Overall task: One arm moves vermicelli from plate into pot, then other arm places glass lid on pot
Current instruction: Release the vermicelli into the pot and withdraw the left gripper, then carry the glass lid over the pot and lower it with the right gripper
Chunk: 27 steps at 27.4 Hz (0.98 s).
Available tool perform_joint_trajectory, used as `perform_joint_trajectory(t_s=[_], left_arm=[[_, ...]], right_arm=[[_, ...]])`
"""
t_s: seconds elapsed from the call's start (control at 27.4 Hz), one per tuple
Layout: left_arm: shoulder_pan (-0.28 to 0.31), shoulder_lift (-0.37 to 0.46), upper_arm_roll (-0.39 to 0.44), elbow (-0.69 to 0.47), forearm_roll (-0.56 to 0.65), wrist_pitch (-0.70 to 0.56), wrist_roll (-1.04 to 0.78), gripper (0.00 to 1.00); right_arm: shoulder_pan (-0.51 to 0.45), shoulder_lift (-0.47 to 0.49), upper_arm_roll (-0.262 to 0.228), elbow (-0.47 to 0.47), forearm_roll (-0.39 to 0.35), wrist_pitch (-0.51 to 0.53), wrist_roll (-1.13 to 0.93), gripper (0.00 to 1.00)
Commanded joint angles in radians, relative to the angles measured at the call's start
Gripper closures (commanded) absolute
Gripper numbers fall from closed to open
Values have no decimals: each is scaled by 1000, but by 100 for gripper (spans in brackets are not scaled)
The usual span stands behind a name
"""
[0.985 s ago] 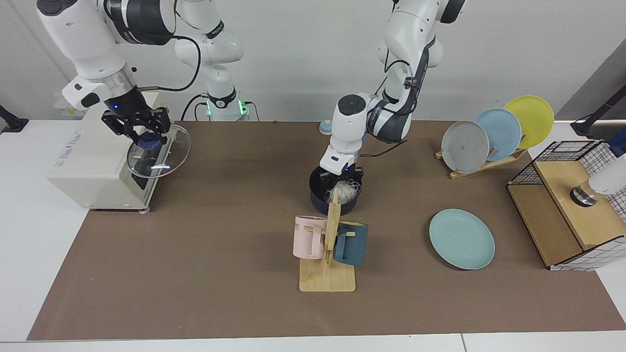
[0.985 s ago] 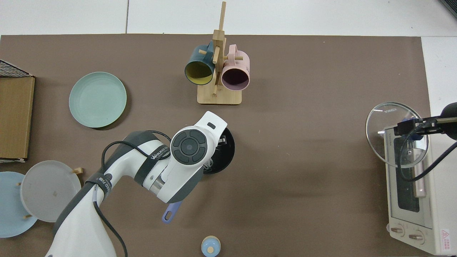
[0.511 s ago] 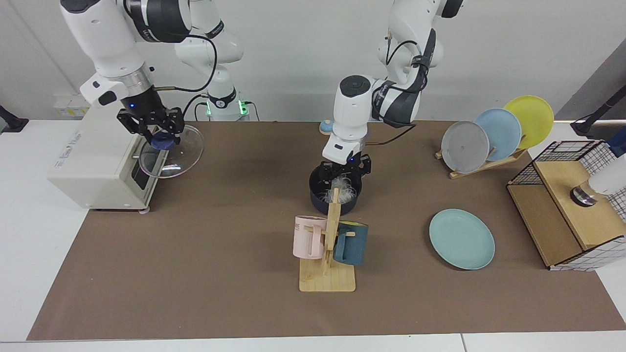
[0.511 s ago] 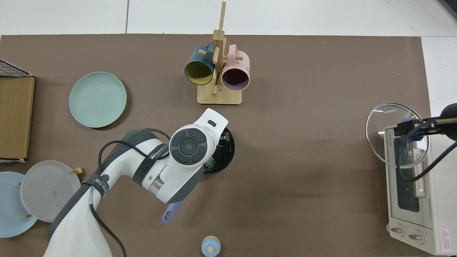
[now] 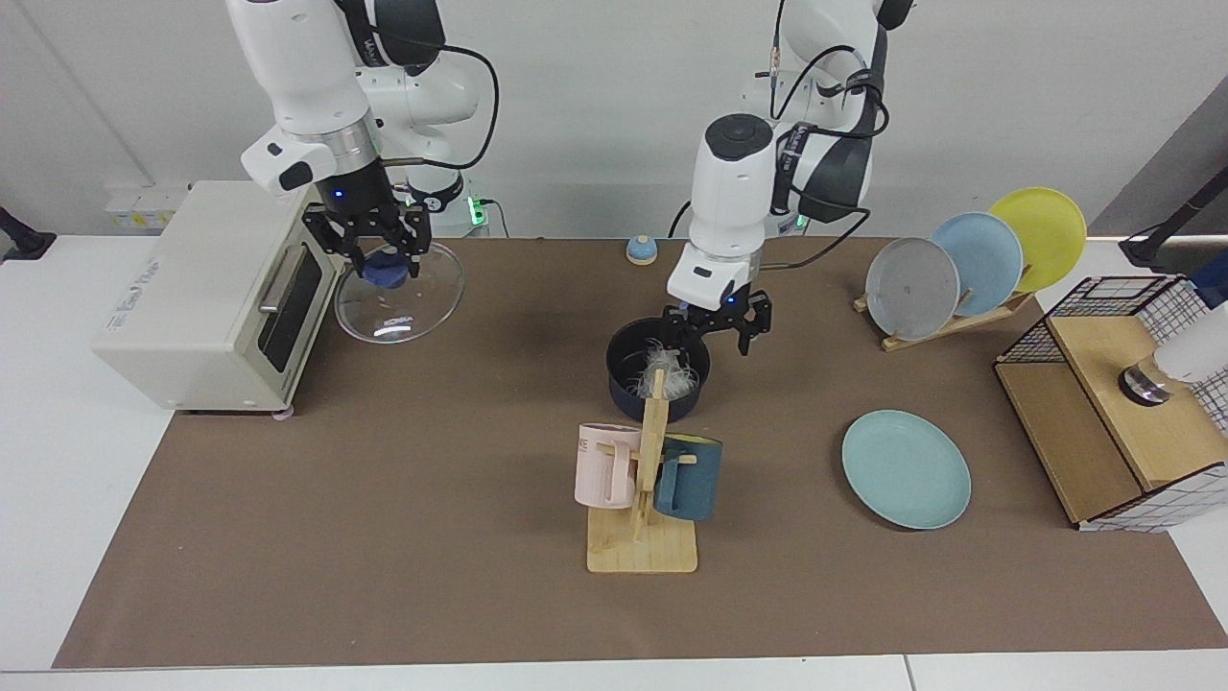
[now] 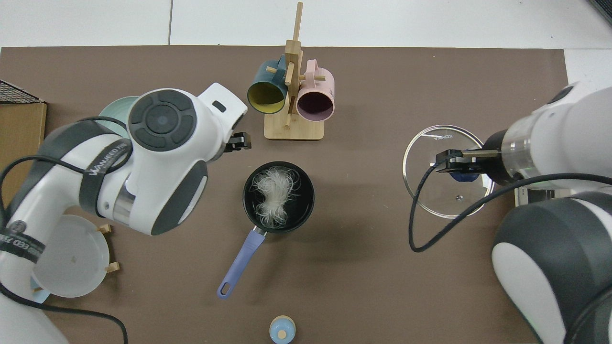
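The vermicelli [image 5: 673, 376] [image 6: 272, 197] lies as a white tangle inside the dark navy pot [image 5: 628, 395] [image 6: 306, 188], whose purple-blue handle [image 6: 241, 260] points away from the mug rack. My left gripper [image 5: 718, 329] [image 6: 239, 142] hangs open and empty high above the mat, beside the pot on the plate side. The teal-green plate [image 5: 905, 468] lies bare; in the top view only its edge [image 6: 111, 107] shows under the left arm. My right gripper [image 5: 382, 267] [image 6: 460, 167] is shut on the blue knob of the glass lid [image 5: 403, 309] [image 6: 430, 186], held above the mat beside the oven.
A wooden mug rack [image 5: 641, 537] with a pink and a dark teal mug stands in front of the pot. A toaster oven [image 5: 192, 288] sits by the right arm. A rack of grey, blue and yellow plates [image 5: 974, 259], a wire-and-wood box [image 5: 1103, 413] and a small blue knob [image 5: 641, 250] are also here.
The left gripper rose out of the pot and shifted toward the plate side, leaving the vermicelli inside. The right arm carried the glass lid away from the oven toward the pot.
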<state>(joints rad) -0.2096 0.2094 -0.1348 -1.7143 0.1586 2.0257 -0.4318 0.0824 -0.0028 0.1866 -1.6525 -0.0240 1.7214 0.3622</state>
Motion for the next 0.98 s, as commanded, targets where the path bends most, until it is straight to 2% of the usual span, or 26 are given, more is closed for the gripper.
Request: perform_joint_trajectory(t_s=[0.0, 0.22, 0.36, 0.47, 0.62, 0.77, 0.95], left_arm=[[-1, -16, 108, 16, -102, -30, 197, 0], [-1, -33, 220, 16, -126, -41, 366, 0], [1, -35, 274, 48, -142, -67, 400, 0], [2, -35, 297, 81, -142, -111, 432, 0], [15, -35, 299, 145, -140, -192, 447, 0], [79, -42, 250, 186, -136, -275, 446, 0], [90, -82, 239, 206, -137, -338, 440, 0]], right_arm=[[-21, 69, 109, 54, -65, -23, 127, 100], [-21, 154, 243, 86, -129, -6, 311, 100], [-20, 283, 330, 203, -162, -2, 386, 100], [-7, 352, 367, 269, -210, 7, 446, 100], [-6, 409, 450, 289, -296, 13, 504, 100], [-4, 484, 539, 303, -402, 32, 609, 100], [8, 576, 623, 327, -500, 35, 681, 100]])
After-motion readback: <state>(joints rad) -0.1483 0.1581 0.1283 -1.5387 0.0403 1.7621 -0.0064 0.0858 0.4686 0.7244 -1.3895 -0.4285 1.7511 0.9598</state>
